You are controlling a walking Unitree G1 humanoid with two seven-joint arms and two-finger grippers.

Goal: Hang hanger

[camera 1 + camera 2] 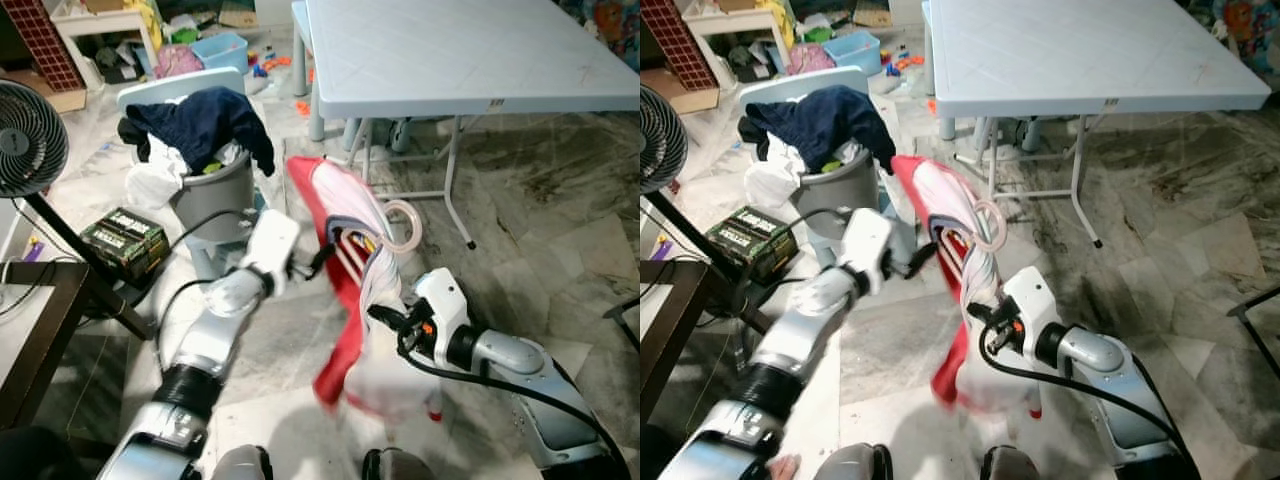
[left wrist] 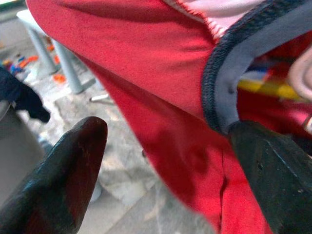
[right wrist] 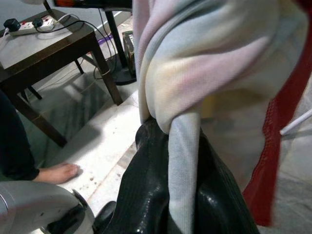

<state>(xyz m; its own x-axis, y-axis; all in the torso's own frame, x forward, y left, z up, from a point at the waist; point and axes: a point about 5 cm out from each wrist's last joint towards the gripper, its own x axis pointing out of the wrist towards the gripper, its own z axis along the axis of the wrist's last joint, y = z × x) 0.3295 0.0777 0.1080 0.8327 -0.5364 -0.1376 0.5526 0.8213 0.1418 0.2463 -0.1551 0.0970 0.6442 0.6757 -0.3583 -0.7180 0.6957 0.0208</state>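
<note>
Nearest us, our right end effector (image 3: 183, 195) is closed on a bunched fold of the shirt (image 1: 375, 340), the pale cloth pinched between its black fingers (image 3: 146, 195). The shirt, red with pale panels, hangs in the air between our two arms, above the marble floor (image 1: 540, 230). A hanger (image 1: 400, 228) sits inside the shirt, its pale hook loop poking out at the top beside the collar. Left of the shirt, our left end effector (image 2: 161, 165) reaches toward its red edge with fingers spread apart; one finger (image 2: 273, 180) touches the dark-trimmed collar, while the other stands clear of the cloth. Beyond the shirt to the left, a grey bin (image 1: 210, 200) holds a heap of dark and white clothes. Behind the shirt stands a light blue table (image 1: 450, 50).
</note>
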